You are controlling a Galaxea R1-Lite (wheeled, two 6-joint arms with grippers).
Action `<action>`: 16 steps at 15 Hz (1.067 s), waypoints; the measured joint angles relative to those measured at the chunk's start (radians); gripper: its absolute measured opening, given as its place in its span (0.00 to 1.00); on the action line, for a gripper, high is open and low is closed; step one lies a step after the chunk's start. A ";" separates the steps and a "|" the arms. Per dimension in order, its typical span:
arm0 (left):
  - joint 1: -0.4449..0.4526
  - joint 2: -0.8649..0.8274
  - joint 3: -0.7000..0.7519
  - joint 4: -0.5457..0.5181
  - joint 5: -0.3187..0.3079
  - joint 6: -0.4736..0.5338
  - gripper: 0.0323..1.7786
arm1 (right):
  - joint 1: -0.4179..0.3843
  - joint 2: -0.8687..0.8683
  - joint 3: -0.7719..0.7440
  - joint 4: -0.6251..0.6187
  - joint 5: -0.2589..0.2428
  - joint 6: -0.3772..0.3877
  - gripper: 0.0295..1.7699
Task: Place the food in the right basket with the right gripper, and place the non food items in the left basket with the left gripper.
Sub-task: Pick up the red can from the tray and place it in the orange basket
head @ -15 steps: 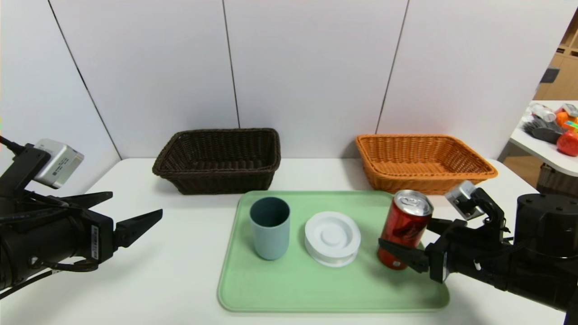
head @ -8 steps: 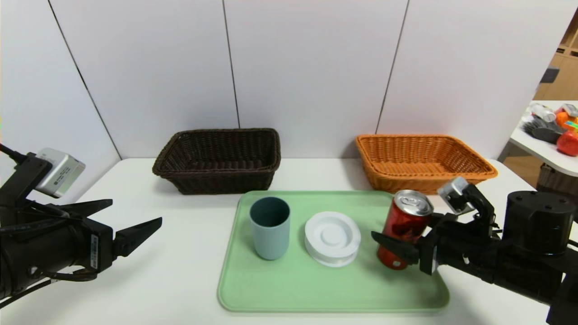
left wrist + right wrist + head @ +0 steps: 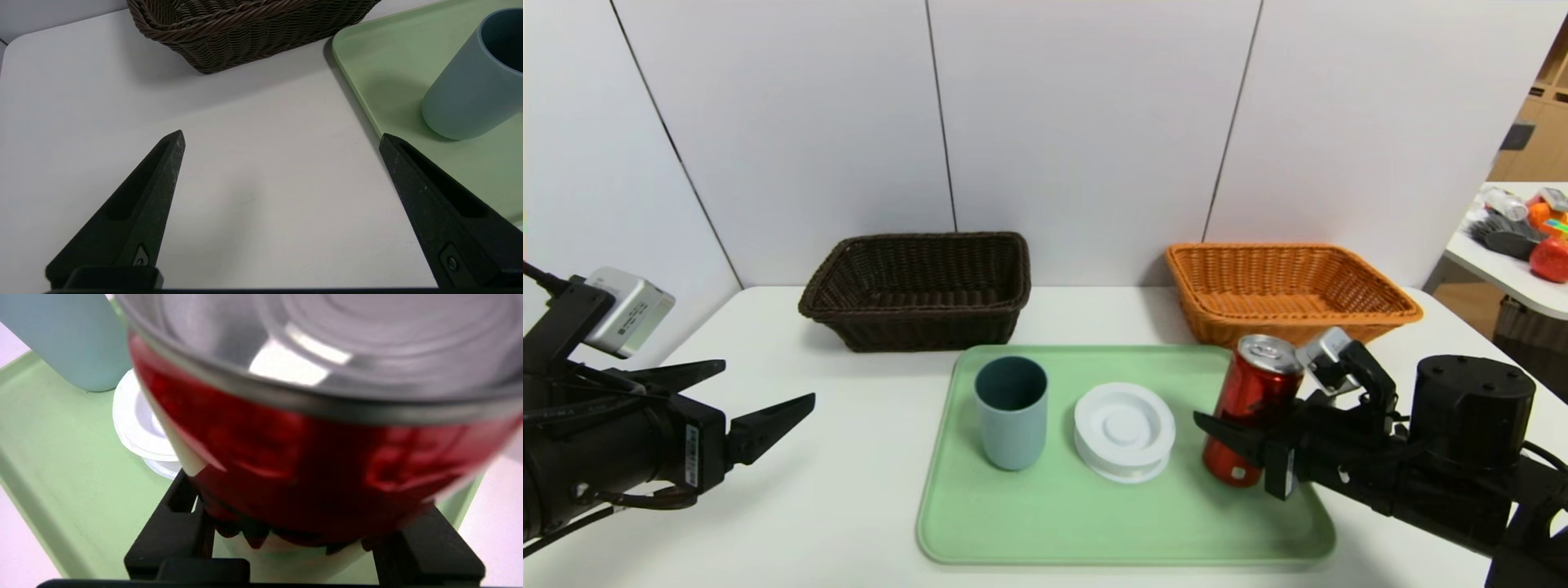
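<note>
The red can [image 3: 1250, 408] stands on the right part of the green tray [image 3: 1054, 514], leaning slightly. My right gripper [image 3: 1229, 429] is shut on the can's lower half; its far finger is hidden behind the can. In the right wrist view the can [image 3: 310, 457] fills the space between both fingers [image 3: 179, 522]. The blue-grey cup [image 3: 1011, 416] and the white disc [image 3: 1125, 429] sit on the tray to the can's left. My left gripper [image 3: 768, 381] hovers open over the table left of the tray, holding nothing. Behind the tray stand the dark brown basket [image 3: 931, 327] and the orange basket [image 3: 1290, 322].
Both baskets stand against the white wall at the back of the white table [image 3: 849, 490]. In the left wrist view the open gripper [image 3: 282, 136] points at bare table, with the cup [image 3: 470, 94] and the tray edge [image 3: 388, 61] off to one side. A second table with fruit [image 3: 1527, 237] is at far right.
My right arm has slid further left along the can and its fingers have closed on it; the can has shifted slightly. The left arm has barely moved.
</note>
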 joint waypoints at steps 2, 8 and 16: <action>0.000 0.000 0.002 0.000 -0.001 0.000 0.95 | 0.002 0.000 0.000 0.000 -0.021 0.000 0.55; 0.000 0.000 0.004 0.000 -0.003 -0.002 0.95 | 0.060 -0.010 -0.003 0.008 -0.170 -0.010 0.55; 0.000 0.000 0.021 -0.001 -0.005 -0.001 0.95 | 0.136 -0.131 -0.190 0.143 -0.276 -0.009 0.55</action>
